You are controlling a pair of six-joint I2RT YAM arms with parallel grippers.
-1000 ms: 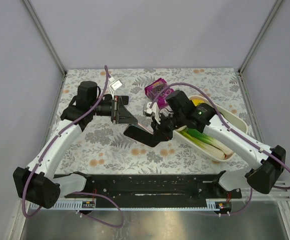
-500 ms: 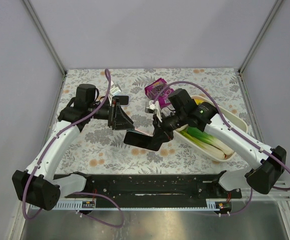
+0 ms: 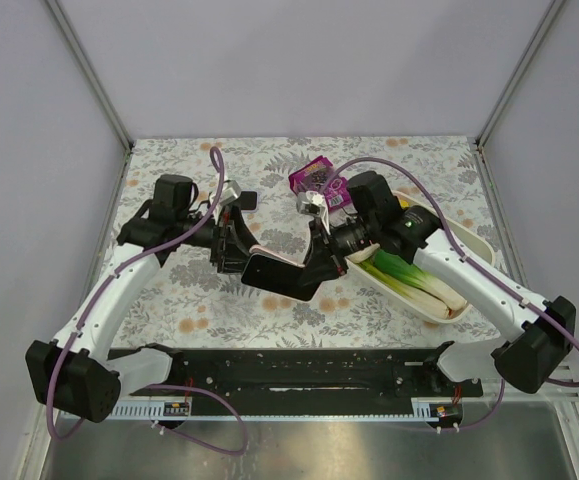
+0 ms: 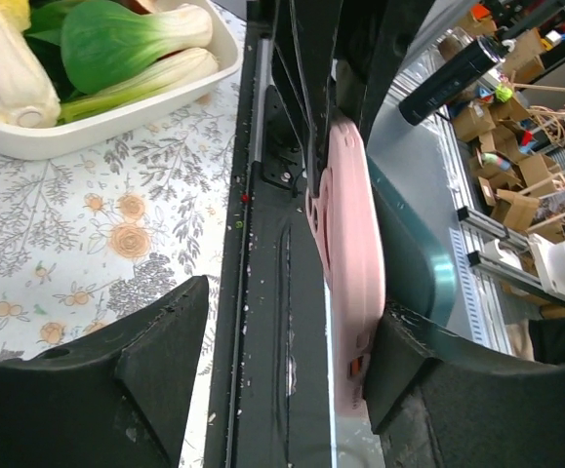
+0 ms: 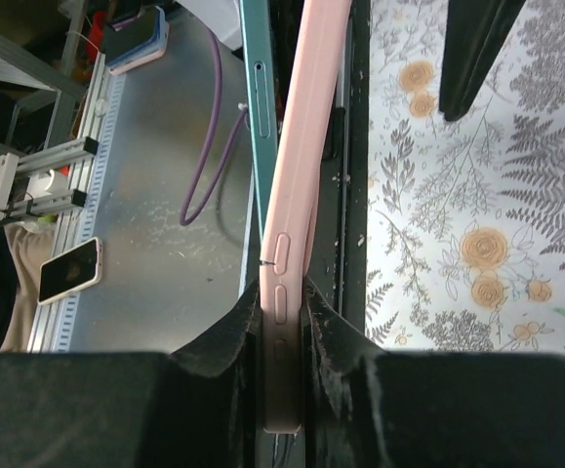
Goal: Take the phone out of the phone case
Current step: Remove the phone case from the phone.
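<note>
Right gripper (image 5: 282, 292) is pinching the pink phone case (image 5: 306, 146) mid-table, with the teal phone (image 5: 255, 117) right against it. Left gripper (image 4: 287, 341) is spread wide around the case's left end.

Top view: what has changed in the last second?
The left gripper swung in to the phone and opened, its fingers now either side of the pink case. The right gripper stayed shut on the phone in mid-air. The vegetable tray did not move.
</note>
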